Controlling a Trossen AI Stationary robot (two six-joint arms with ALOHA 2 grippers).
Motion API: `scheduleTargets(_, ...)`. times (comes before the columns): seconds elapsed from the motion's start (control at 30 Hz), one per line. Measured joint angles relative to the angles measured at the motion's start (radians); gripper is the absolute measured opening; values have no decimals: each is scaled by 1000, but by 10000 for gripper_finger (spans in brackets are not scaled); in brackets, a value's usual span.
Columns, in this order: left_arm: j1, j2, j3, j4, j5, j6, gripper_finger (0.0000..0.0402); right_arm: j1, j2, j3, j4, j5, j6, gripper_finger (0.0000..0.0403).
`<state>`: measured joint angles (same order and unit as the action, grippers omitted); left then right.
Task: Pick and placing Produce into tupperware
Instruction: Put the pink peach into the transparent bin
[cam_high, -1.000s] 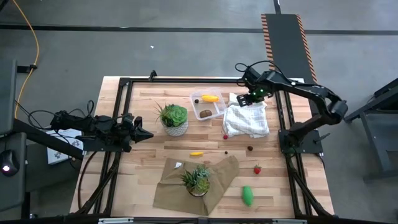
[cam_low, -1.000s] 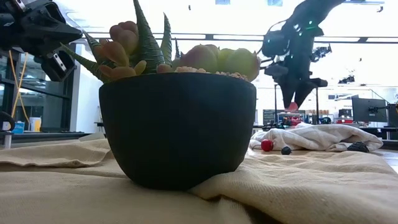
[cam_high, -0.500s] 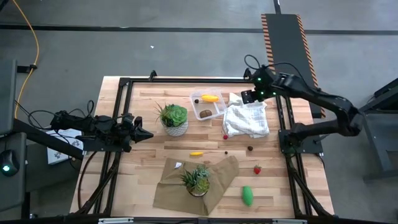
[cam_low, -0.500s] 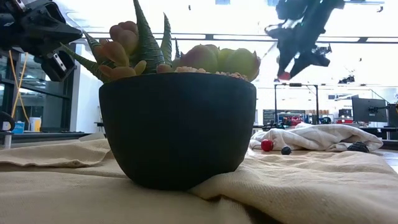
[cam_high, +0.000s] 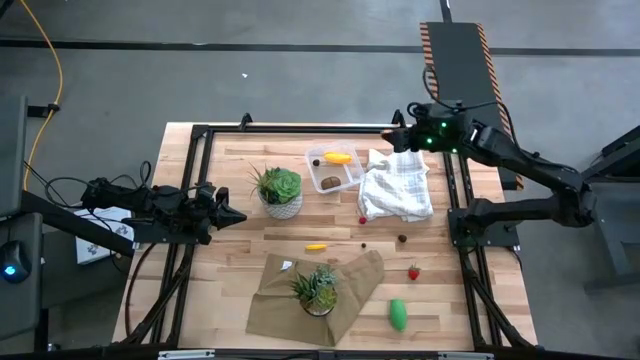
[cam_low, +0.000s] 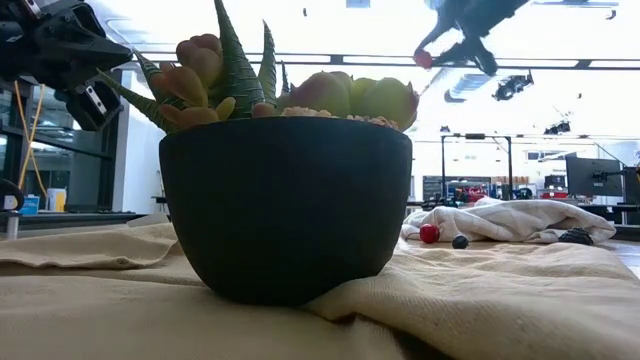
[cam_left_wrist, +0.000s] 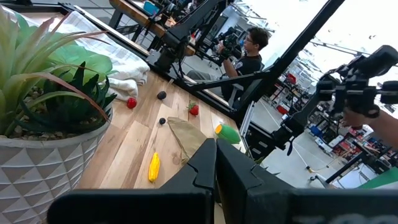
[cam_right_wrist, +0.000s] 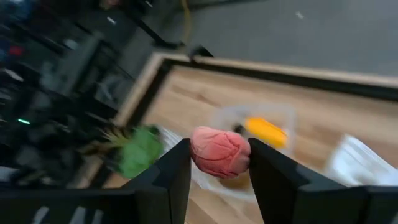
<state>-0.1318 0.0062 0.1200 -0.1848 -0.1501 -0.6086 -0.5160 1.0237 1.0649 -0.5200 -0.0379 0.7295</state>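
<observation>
Right gripper (cam_right_wrist: 219, 163) is clamped on one red berry (cam_right_wrist: 220, 151), the piece pinched between both fingers (cam_right_wrist: 171, 174). In the high view this gripper (cam_high: 397, 133) sits up at the table's far edge, off the far corner of the white cloth (cam_high: 397, 190) and to the right of the tupperware (cam_high: 333, 169). In the low view it hangs high with the red piece (cam_low: 423, 59) at its tip.

Tupperware count: one, clear, standing between the white-potted plant (cam_high: 278, 190) and the cloth. Inside it: one yellow oblong piece (cam_high: 338, 157), one brown ball (cam_high: 329, 182), one tiny dark piece (cam_high: 316, 162).

Loose produce on the table: one yellow piece (cam_high: 315, 246) near the centre, one small red berry (cam_high: 362, 220) just beside the cloth's near-left corner, two tiny dark ones (cam_high: 363, 243) and (cam_high: 402, 238) nearer than the cloth, one red strawberry (cam_high: 413, 271), one green piece (cam_high: 398, 314) near the front edge. Red pieces total three, counting the held one.

Plants: two. The second, a dark-potted succulent (cam_high: 318, 290), stands on a tan cloth (cam_high: 350, 298) at the front; in the low view its pot (cam_low: 285, 208) fills the foreground and hides most of the table.

Left gripper (cam_high: 233, 216) waits at the table's left side, beside the white-potted plant, its fingers together and holding nothing. Its wrist view shows a person (cam_left_wrist: 250, 56) in the room beyond the table.
</observation>
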Motion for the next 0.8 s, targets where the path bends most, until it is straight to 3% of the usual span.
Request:
scheduleTargets(0.47, 0, 0, 0, 0, 0, 0, 1, 22, 2, 0, 311, 0, -70, 133)
scheduleTargets(0.8, 0, 0, 0, -3, 0, 0, 1, -17, 5, 0, 436, 0, -91, 133)
